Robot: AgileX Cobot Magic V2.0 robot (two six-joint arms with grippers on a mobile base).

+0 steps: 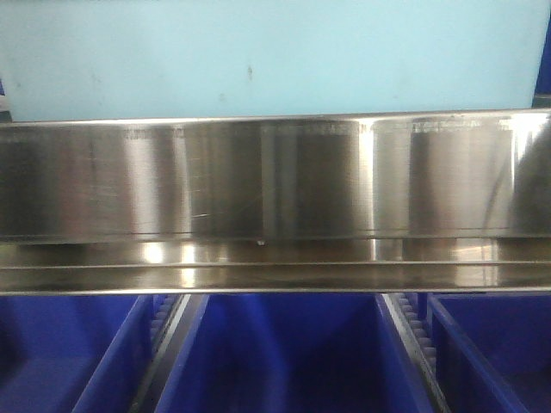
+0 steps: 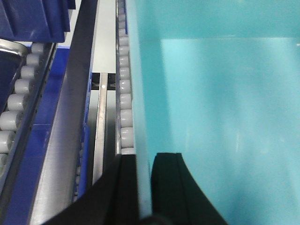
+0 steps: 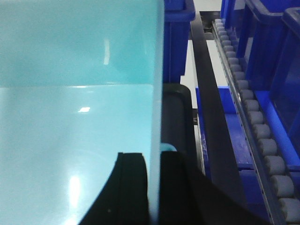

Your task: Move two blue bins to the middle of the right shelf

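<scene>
One pale blue bin fills the top of the front view, its plain side rising just behind the tall brushed-steel front lip of the right shelf middle. My left gripper is shut on the bin's left wall, one black finger inside and the other outside. My right gripper is shut on the same bin's right wall, likewise with a finger inside. The bin's inside looks empty. Its underside is hidden by the lip.
Dark royal-blue bins sit side by side on the level below the lip. Roller tracks run along both sides of the held bin. More dark blue bins stand beyond the tracks.
</scene>
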